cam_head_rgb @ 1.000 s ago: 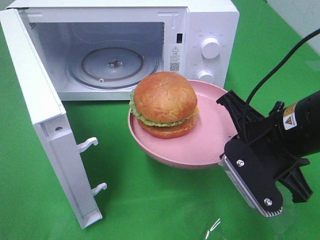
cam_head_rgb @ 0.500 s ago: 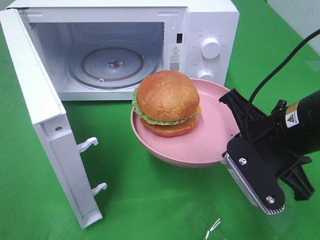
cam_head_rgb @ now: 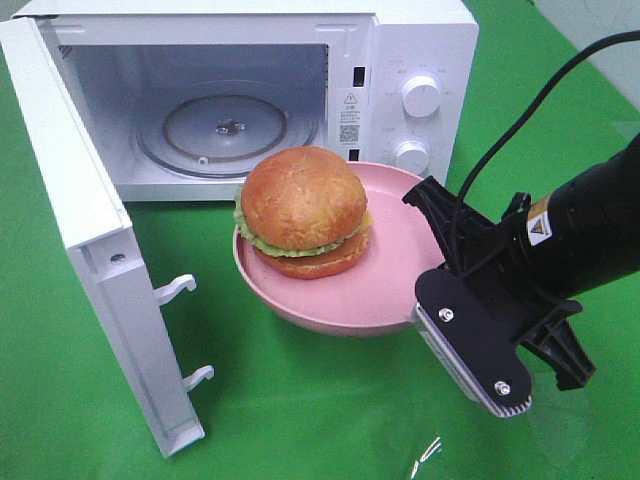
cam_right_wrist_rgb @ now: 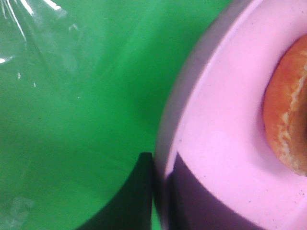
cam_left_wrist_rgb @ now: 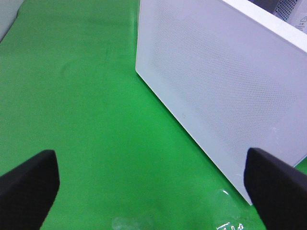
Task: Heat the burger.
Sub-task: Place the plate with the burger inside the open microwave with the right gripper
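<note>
Burger: round, glossy golden-brown bun, green lettuce frill. It sits on a pink plate, off-centre toward the plate's 10 o'clock edge. Being round, it has no long axis to line up.

Pink plate: shallow and round, apparently raised off the green cloth and tilted slightly. Its 4 o'clock rim is pinched by the right gripper.

Right gripper: clenched on the plate rim, with one finger above and one below, as the right wrist view confirms. It does not touch the bun.

Key relation: in the high view the burger lies at about 10 o'clock from the right gripper. The arm's line runs from 2 o'clock to 8 o'clock, not toward the oven mouth. The right arm is the nearer arm and the only one loaded.

Microwave: white, with its cavity open at about 11 o'clock from the burger. The glass turntable is bare, and the plate's far rim is just short of the sill.

Door: swung out at 9 o'clock from the plate, well apart from it, with its latch hooks pointing inward.

Dials: two on the control panel, at 1 o'clock from the plate and close above its rim.

Judged obstruction: the panel-side edge of the opening, should the plate drift toward 1 o'clock. The sill also needs clearing.

Left gripper: fingers spread wide and holding nothing. It hovers over cloth beside the door's outer face.

Cable: black, arcing above the right arm, clear of the path.
</note>
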Available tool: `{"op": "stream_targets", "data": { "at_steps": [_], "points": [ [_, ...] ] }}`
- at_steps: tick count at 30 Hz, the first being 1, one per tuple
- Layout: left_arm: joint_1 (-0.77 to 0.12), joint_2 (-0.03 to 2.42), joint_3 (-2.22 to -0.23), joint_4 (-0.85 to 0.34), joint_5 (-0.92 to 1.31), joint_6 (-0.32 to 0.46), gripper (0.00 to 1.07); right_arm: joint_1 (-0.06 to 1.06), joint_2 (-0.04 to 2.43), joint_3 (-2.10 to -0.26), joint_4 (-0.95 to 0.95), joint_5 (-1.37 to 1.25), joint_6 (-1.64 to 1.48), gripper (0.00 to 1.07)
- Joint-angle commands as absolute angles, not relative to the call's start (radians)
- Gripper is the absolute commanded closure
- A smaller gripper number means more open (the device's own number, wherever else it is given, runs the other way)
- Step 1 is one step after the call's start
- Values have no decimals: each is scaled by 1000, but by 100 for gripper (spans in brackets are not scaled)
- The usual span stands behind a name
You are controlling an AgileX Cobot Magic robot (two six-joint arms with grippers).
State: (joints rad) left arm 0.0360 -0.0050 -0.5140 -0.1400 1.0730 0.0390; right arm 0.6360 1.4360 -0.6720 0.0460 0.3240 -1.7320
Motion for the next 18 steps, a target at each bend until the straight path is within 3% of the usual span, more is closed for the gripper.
{"op": "stream_targets", "data": {
  "at_steps": [1, 18],
  "points": [
    [33, -21, -514, -146, 1067, 38, 10, 638, 1446, -707, 51, 275, -1721, 107],
    [33, -21, -514, -146, 1067, 38, 10, 657, 1595, -901, 49, 330, -1665, 107]
  ]
}}
